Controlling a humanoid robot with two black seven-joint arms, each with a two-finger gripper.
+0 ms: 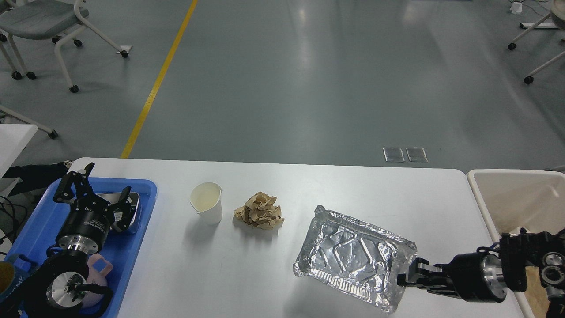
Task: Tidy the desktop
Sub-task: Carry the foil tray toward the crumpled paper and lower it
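The white desktop [309, 185] carries a white paper cup [206, 202] and a crumpled brown paper ball [259, 210], with a crinkled foil tray [355, 257] above it. My right gripper [408, 278] comes in from the lower right and is shut on the foil tray's right rim, with the tray held up in the air over the front of the desktop. My left gripper [98, 194] is open and empty above the blue plastic tray [37, 225] at the left, its fingers spread over a small metal dish [132, 201].
A cream-white bin [512, 198] stands off the desktop's right end. The blue tray also holds a pink cup-like item [98, 265]. Office chairs stand on the grey floor at far left and far right, and a yellow floor line runs beyond the desk.
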